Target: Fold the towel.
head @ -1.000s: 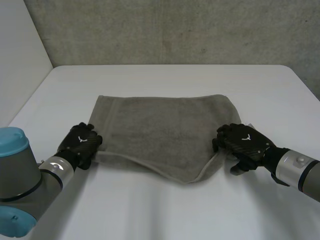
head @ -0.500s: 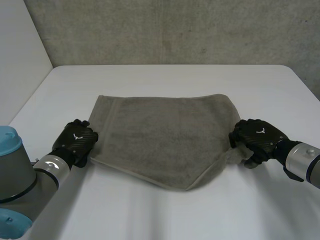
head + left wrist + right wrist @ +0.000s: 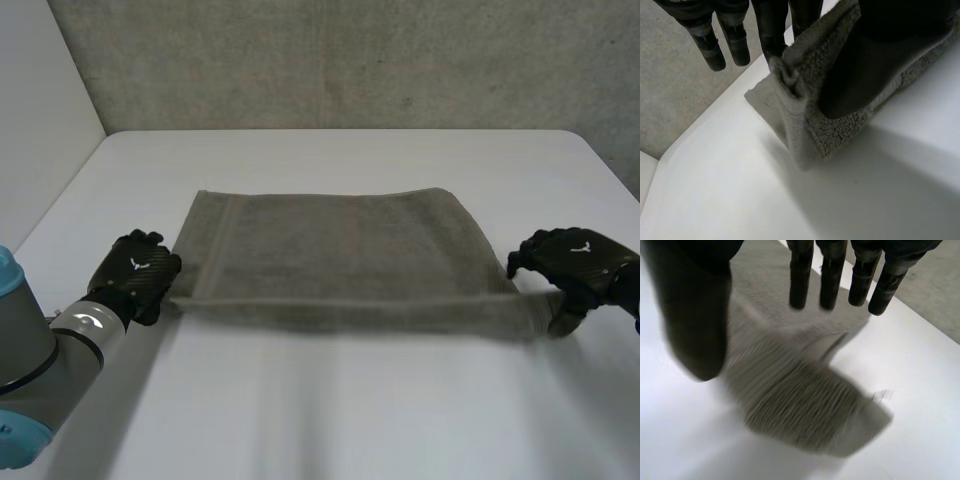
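Left hand (image 3: 138, 276) and right hand (image 3: 572, 262) are black, white-marked on the back

We read no words, numbers or brand name anywhere. Only marks we find:
- small white Y-shaped emblem on back of left robot hand (image 3: 135, 283), head view
- same emblem on back of right robot hand (image 3: 572, 260), head view
- small white tag (image 3: 883, 395) at edge of towel (image 3: 805, 410), right wrist view; any print on it too blurred for us to read
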`<state>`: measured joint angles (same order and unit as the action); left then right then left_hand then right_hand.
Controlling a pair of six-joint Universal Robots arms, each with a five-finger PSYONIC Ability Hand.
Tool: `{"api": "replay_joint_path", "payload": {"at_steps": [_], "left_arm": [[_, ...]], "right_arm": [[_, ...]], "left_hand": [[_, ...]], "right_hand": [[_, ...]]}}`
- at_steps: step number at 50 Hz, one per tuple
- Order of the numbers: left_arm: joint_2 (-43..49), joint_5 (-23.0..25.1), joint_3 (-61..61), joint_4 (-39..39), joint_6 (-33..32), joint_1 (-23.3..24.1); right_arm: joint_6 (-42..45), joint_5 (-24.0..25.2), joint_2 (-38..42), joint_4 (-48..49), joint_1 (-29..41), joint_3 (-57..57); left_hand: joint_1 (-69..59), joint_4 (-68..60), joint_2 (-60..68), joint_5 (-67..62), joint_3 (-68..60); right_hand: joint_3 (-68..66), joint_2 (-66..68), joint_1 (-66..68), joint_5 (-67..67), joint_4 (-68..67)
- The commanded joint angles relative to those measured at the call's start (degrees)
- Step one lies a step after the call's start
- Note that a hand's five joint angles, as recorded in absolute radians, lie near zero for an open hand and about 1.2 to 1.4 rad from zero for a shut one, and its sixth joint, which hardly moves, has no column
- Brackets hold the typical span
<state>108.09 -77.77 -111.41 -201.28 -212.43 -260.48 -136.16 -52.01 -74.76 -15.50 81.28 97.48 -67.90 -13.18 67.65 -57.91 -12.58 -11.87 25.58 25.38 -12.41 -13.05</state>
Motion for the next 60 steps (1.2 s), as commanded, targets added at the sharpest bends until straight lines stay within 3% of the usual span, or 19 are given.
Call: {"api": "replay_joint_path", "payload": {"at_steps": [1,8,17,29,36,46,52,60], "left_arm": [[0.0,0.0,-0.3,0.0,0.0,0.6],[0.1,0.0,-0.3,0.0,0.0,0.7],[0.2,0.0,-0.3,0.0,0.0,0.7],[0.4,0.0,0.6,1.2,0.0,0.6],[0.4,-0.2,1.1,3.6,0.4,0.5],[-0.7,-0.1,0.8,4.8,0.4,0.5],[-1.0,0.0,0.8,4.8,0.5,0.7],[-0.9,0.2,0.4,4.8,0.5,0.7]], "right_arm": [[-0.2,0.2,1.8,3.7,4.5,1.5],[-3.7,-0.4,3.6,9.8,8.2,1.3],[-3.3,-1.0,4.7,10.0,7.7,2.5],[-3.0,0.5,-2.0,5.0,3.8,9.6],[-0.9,0.7,-2.2,4.9,1.5,12.4],[8.5,3.2,-2.2,5.0,-6.2,19.1],[9.0,5.3,-2.0,5.9,-7.5,19.7],[9.0,5.8,0.0,10.6,-7.4,19.3]], "left_hand": [[0.2,3.2,0.1,0.2,2.6],[0.3,3.2,-0.1,0.3,2.6],[0.3,3.2,-0.1,0.3,2.6],[-0.2,3.2,0.4,-0.2,2.6],[-0.2,3.2,0.4,-0.2,2.6],[0.0,3.2,0.3,0.0,2.6],[0.2,3.2,0.1,0.2,2.6],[0.5,3.2,-0.2,0.5,2.6]], "right_hand": [[1.9,-12.0,-11.8,8.8,3.1],[1.9,-11.1,-10.9,8.0,3.1],[1.9,-8.1,-7.9,4.9,3.1],[1.9,-2.7,-2.5,-0.5,3.1],[1.9,-0.5,-0.3,-2.6,3.1],[1.9,-0.2,0.0,-3.0,3.1],[1.9,0.8,1.0,-4.0,3.1],[1.9,12.6,12.8,-15.7,3.1]]}}
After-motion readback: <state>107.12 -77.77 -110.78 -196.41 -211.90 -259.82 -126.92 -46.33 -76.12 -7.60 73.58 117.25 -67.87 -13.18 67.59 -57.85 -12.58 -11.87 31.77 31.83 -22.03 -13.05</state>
